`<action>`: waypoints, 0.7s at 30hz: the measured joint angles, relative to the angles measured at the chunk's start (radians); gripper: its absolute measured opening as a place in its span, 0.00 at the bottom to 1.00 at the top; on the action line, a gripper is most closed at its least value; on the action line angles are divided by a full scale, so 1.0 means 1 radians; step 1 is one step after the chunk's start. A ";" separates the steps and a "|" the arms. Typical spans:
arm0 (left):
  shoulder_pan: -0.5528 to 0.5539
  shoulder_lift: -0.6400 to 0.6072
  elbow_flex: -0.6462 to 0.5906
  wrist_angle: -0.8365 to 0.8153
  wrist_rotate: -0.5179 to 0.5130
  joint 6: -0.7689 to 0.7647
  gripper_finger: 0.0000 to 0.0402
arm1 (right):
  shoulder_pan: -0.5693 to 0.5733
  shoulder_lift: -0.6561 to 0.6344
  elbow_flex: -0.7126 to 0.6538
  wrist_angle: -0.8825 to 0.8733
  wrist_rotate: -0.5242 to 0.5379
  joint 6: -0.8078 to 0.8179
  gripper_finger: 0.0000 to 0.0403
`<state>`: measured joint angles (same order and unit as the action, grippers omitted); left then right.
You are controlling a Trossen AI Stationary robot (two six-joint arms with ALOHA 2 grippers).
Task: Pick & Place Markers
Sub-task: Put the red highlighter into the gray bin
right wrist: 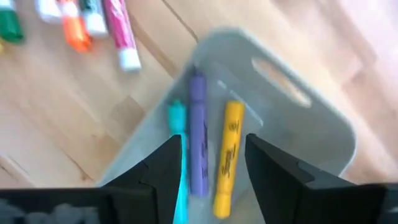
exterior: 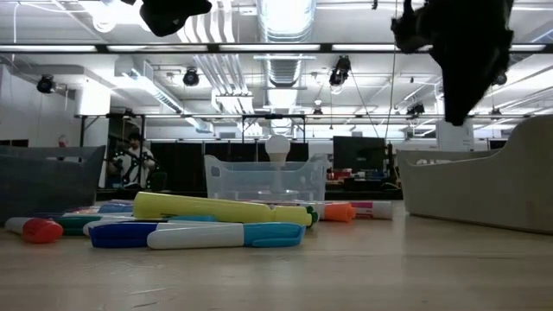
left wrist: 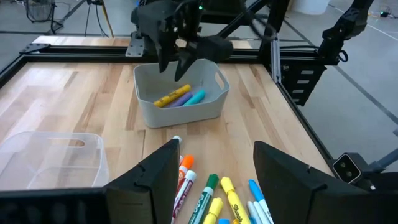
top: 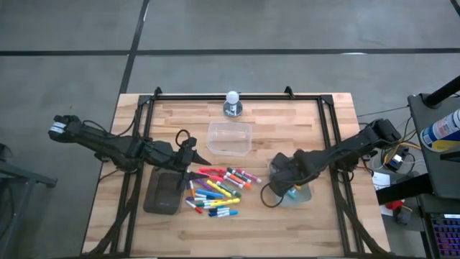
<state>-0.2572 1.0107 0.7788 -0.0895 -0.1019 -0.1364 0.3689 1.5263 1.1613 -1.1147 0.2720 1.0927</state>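
While spread above the tub [right wrist: 298, 118], the right gripper [right wrist: 214, 168] is empty; three markers [right wrist: 198, 134] are seen inside. At nine o'clock, the left gripper [left wrist: 214, 168] is held spread over loose markers [top: 219, 191].

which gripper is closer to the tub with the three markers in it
Right. The right gripper hangs open just above the tub holding the yellow, purple and teal markers. The left gripper is across the table, open over the loose marker pile.

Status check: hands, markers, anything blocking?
Right hand open over grey tub, three markers inside. Left hand open above marker pile. Nothing blocking.
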 joint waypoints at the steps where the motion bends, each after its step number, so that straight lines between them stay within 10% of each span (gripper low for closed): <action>1: 0.000 0.000 0.000 0.000 0.000 -0.001 0.50 | 0.000 -0.001 0.011 0.002 0.017 -0.015 0.42; 11: -0.001 0.000 -0.017 -0.003 0.010 -0.013 0.50 | 0.000 -0.001 0.094 0.101 0.204 -0.165 0.39; 21: -0.001 0.000 -0.087 -0.011 0.010 -0.050 0.50 | 0.000 0.023 0.067 0.599 0.252 -0.674 0.36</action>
<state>-0.2584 1.0107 0.6919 -0.1003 -0.0920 -0.1859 0.3687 1.5489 1.2278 -0.5153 0.5243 0.4190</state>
